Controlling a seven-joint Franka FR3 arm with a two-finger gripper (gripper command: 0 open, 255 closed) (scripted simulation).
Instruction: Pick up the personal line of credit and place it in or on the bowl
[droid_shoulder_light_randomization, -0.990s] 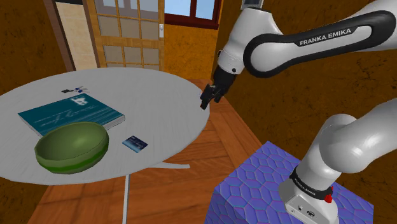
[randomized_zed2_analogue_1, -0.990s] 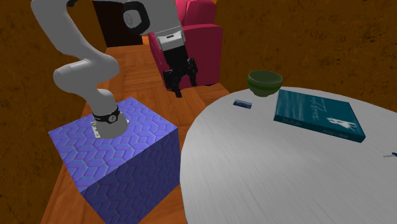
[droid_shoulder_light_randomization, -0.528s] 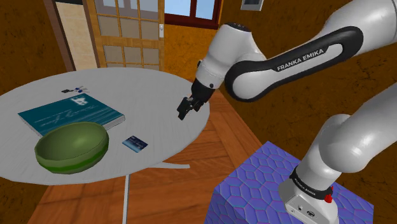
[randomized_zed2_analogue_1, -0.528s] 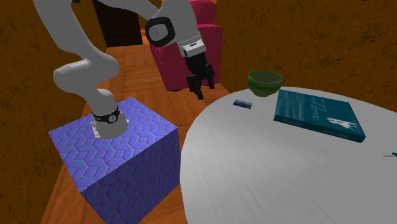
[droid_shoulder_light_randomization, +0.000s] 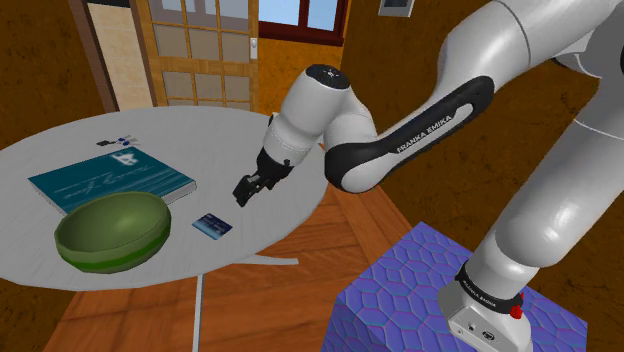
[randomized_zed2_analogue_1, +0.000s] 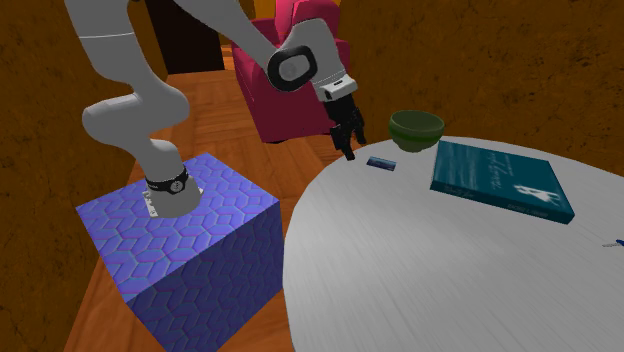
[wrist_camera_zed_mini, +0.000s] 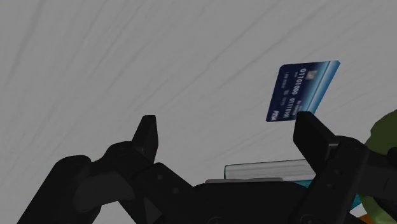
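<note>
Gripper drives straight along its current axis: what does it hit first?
Probably bare tabletop beside the blue card. In the wrist view the card sits off-centre near one finger, so the gripper likely misses it.

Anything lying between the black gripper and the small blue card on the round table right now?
Nothing: in the shoulder view, only bare grey tabletop separates the black gripper from the small dark blue card.

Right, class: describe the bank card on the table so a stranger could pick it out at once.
Find the round grey table holding the green bowl. Beside the bowl, on the shoulder view's right, a small card lies flat. It is dark blue with white numbers, far smaller than the teal book.
</note>
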